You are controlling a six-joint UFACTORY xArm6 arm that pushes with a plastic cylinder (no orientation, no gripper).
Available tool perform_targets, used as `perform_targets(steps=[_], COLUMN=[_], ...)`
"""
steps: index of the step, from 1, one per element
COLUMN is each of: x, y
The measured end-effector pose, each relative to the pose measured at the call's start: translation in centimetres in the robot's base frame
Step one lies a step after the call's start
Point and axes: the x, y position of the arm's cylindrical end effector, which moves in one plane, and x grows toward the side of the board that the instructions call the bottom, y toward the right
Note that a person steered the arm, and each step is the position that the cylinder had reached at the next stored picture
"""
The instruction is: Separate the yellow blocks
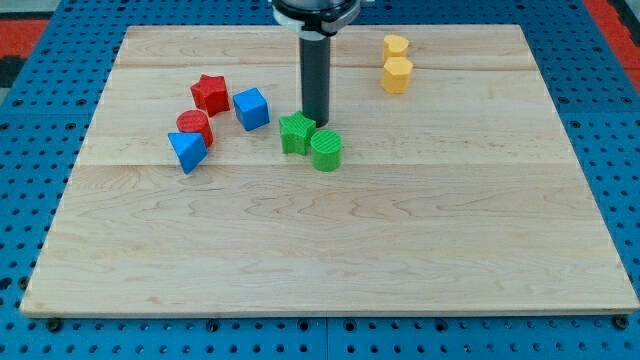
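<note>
My tip (pixel 319 124), a bare rod grasping nothing, is sitting just behind the green blocks (pixel 311 141); two yellow blocks (pixel 397 63) are touching near the board's (pixel 330 260) top-right corner

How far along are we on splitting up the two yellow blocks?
Nothing looks done: the two yellow blocks sit touching near the view's top right. My tip is away from them, beside the green star block and green cylinder. Left: move to the yellow pair and push one away.
</note>
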Motion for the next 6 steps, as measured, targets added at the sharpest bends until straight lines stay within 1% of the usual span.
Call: perform_targets(steps=[1,2,3,4,5,6], x=[0.0,-0.8,-4.4,-4.1,-11.4,-14.3], y=[0.6,4.0,9.6,18.4,21.2,17.4])
